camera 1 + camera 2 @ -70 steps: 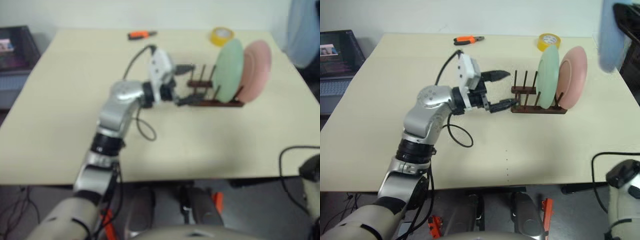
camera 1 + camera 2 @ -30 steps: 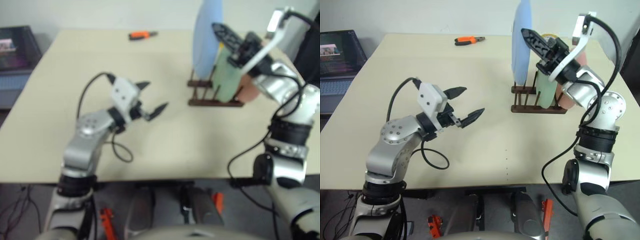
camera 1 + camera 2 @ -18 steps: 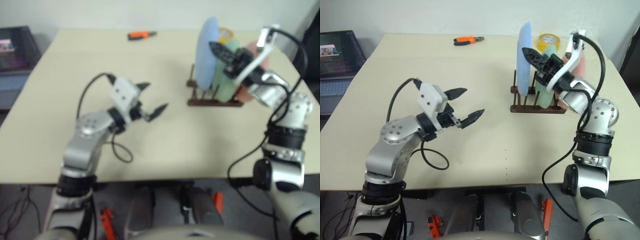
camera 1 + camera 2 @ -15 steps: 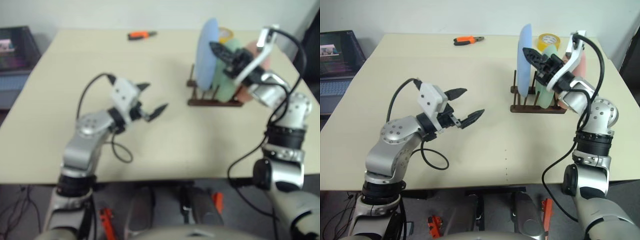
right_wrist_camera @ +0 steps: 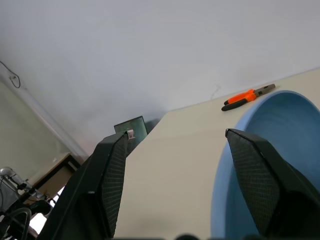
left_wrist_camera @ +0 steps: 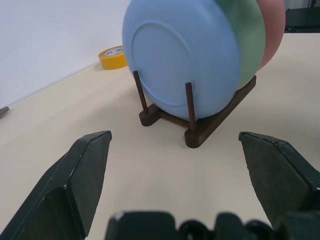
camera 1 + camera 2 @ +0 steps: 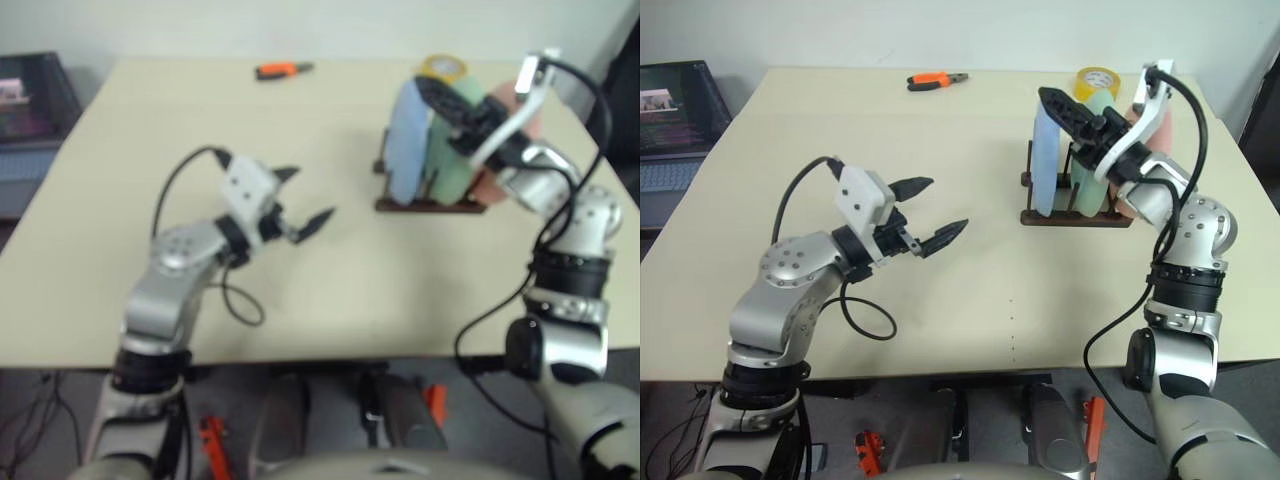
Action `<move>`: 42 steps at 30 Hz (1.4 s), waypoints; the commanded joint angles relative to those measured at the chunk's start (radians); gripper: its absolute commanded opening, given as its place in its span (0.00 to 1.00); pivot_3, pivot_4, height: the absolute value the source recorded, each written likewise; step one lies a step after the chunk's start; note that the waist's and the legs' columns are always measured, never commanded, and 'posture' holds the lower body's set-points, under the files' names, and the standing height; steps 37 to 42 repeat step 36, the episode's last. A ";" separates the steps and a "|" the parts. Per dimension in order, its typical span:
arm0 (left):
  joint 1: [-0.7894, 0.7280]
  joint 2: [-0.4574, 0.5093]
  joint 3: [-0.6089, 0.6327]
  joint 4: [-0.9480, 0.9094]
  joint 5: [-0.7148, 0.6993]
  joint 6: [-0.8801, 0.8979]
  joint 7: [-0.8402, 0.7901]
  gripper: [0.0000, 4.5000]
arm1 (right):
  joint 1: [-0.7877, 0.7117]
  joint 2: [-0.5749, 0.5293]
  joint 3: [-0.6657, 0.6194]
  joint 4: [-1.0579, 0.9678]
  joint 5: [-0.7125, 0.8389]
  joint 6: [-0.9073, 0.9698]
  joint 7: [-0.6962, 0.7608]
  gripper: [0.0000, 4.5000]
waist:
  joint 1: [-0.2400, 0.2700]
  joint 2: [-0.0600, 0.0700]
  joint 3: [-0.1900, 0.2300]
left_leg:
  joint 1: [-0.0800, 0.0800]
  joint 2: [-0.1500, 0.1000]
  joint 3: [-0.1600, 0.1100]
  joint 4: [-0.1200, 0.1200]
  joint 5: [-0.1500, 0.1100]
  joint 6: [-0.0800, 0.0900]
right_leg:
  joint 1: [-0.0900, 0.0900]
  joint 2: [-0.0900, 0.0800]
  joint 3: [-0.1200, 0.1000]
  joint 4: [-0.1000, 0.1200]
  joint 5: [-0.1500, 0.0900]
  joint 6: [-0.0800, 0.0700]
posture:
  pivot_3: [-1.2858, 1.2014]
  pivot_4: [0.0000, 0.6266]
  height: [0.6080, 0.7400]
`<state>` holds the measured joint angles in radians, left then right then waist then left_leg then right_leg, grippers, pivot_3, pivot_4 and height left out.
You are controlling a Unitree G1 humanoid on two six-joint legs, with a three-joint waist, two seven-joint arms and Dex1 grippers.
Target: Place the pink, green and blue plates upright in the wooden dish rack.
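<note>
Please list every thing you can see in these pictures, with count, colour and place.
blue plate: 1, light blue, upright in the rack, nearest the left pincer
green plate: 1, mint green, upright behind the blue one
pink plate: 1, pale pink, upright at the rack's far right end
dish rack: 1, dark brown wood, on the table's right part
table: 1, cream
tape roll: 1, yellow, behind the rack
pliers: 1, orange handles, far edge of the table
laptop: 1, dark, left of the table
left pincer: 1, black, open, above the table
right pincer: 1, black, open, over the blue plate's rim
</note>
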<state>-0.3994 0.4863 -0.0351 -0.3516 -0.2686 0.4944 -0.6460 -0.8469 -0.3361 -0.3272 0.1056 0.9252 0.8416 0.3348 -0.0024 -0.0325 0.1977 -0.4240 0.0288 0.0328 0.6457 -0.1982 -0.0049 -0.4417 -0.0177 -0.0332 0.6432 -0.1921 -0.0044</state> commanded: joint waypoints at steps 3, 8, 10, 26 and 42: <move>-0.021 0.018 0.009 -0.044 -0.013 -0.007 -0.011 1.00 | -0.058 -0.039 0.007 -0.060 -0.015 -0.023 0.031 0.76 | 0.000 0.000 0.000 | 0.000 0.000 0.000 0.000 0.000 0.000 | 0.000 0.000 0.000 0.000 0.000 0.000 | 0.52 0.24 1.00; -0.032 0.113 0.111 -0.066 -0.096 0.033 -0.080 1.00 | -0.034 -0.298 0.068 -0.215 0.020 0.135 0.219 0.76 | 0.002 0.000 0.001 | -0.002 0.000 -0.001 -0.001 0.000 0.000 | -0.001 0.000 -0.002 -0.001 -0.001 -0.002 | 0.52 0.24 1.00; -0.025 0.182 0.183 -0.088 -0.174 0.081 -0.133 1.00 | 0.020 -0.439 0.098 -0.253 0.003 0.164 0.339 0.76 | 0.003 0.000 0.001 | -0.003 0.000 -0.001 -0.001 0.000 0.000 | -0.002 0.000 -0.003 -0.002 -0.003 -0.003 | 0.52 0.24 1.00; 0.099 0.709 0.682 0.215 -0.373 0.190 -0.520 1.00 | 0.260 -0.894 0.096 0.093 -0.305 -0.160 0.862 0.76 | -0.003 0.000 0.004 | 0.003 0.001 -0.002 -0.002 -0.002 -0.003 | -0.002 -0.004 -0.006 -0.003 -0.008 -0.011 | 0.52 0.24 1.00; 0.273 0.700 0.830 0.216 -0.322 0.171 -0.539 1.00 | 0.243 -0.887 0.082 0.186 -0.356 -0.209 0.940 0.76 | -0.003 0.001 0.004 | -0.002 0.004 0.002 -0.004 -0.006 -0.010 | -0.010 -0.004 -0.005 -0.001 -0.011 -0.014 | 0.52 0.24 1.00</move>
